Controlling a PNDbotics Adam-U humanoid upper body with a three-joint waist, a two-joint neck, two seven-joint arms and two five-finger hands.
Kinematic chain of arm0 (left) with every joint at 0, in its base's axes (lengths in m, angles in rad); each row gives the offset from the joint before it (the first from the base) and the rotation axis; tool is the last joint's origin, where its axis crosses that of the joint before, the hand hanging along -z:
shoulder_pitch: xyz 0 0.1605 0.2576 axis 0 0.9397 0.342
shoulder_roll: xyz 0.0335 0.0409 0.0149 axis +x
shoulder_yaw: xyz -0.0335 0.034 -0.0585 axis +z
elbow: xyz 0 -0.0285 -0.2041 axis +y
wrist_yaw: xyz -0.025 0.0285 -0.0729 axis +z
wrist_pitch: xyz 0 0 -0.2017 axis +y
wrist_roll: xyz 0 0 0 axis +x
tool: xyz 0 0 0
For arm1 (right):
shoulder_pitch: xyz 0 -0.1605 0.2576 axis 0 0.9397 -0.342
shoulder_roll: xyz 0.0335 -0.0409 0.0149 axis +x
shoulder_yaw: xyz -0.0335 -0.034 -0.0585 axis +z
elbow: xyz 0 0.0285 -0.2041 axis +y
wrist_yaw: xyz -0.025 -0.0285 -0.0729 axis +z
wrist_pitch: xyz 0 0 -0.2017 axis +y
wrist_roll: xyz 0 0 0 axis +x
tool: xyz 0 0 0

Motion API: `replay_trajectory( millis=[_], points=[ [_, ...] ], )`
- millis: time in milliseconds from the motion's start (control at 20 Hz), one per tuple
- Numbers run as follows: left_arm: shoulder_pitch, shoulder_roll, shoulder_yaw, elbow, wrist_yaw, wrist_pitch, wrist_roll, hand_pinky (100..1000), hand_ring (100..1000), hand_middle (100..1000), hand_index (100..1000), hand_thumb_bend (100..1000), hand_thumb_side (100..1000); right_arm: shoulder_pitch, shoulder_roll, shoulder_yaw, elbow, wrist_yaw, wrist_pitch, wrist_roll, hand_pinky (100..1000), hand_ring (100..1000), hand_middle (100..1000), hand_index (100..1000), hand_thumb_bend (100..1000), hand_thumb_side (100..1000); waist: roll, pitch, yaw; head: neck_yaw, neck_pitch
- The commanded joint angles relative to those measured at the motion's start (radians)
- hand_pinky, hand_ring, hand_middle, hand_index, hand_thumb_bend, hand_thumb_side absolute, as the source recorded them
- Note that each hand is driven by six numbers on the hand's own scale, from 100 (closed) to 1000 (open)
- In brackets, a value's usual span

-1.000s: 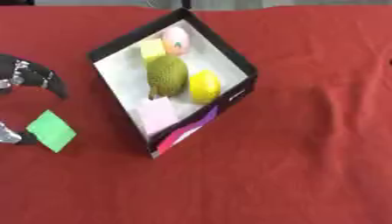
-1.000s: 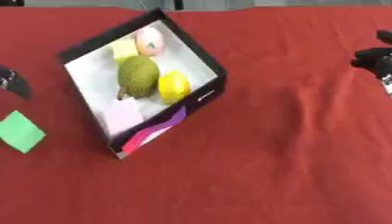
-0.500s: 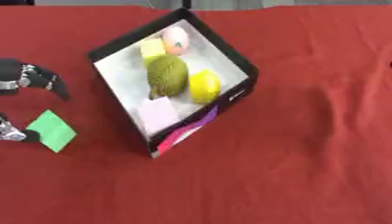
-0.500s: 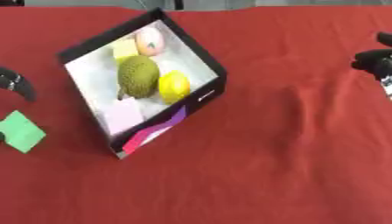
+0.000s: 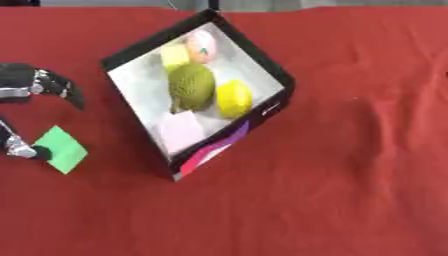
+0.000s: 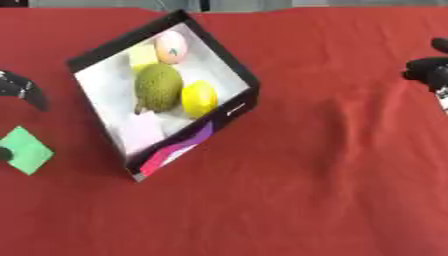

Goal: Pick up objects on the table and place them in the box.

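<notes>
The left hand [image 5: 35,86] arches over the green square [image 5: 61,149], fingers [image 5: 72,94] curved and thumb touching its corner-up edge.

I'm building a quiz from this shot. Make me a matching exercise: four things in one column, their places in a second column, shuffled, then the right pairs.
Things
1. green square
2. yellow lemon-like fruit
3. pale pink square
4. right hand

Places
A. at the right edge of the right eye view
B. in the box, right of the bumpy green fruit
C. on the red cloth, left of the box, by the left hand
D. in the box, toward its near corner

Pairs: 1-C, 2-B, 3-D, 4-A
</notes>
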Motion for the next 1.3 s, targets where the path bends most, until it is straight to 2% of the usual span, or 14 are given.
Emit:
replay_trajectory(
  millis=[50, 450, 800, 1300],
  points=[
    [-0.012, 0.006, -0.005, 0.015, -0.011, -0.172, -0.163, 798, 808, 745, 804, 533, 100, -0.001, -0.014, -0.004, -0.02, 0.009, 0.002, -0.002, 952, 798, 738, 947, 100, 567, -0.001, -0.014, -0.004, 0.002, -0.01],
    [0.006, 0.054, 0.016, -0.05, 0.085, -0.163, -0.177, 795, 800, 735, 801, 471, 100, -0.001, -0.02, -0.002, -0.02, 0.011, 0.001, -0.001, 952, 798, 738, 947, 100, 564, 0.004, -0.016, -0.003, 0.002, -0.01],
    [0.027, 0.101, 0.03, -0.105, 0.167, -0.138, -0.223, 797, 801, 735, 798, 476, 100, 0.002, -0.023, -0.001, -0.02, 0.014, 0.0, -0.001, 953, 798, 738, 947, 100, 563, 0.006, -0.017, -0.003, 0.002, -0.008],
    [0.045, 0.113, 0.018, -0.1, 0.11, -0.108, -0.321, 805, 816, 753, 819, 616, 100, 0.004, -0.02, -0.001, -0.02, 0.017, 0.001, 0.001, 954, 799, 738, 947, 100, 562, 0.007, -0.017, -0.003, 0.006, -0.007]
  ],
)
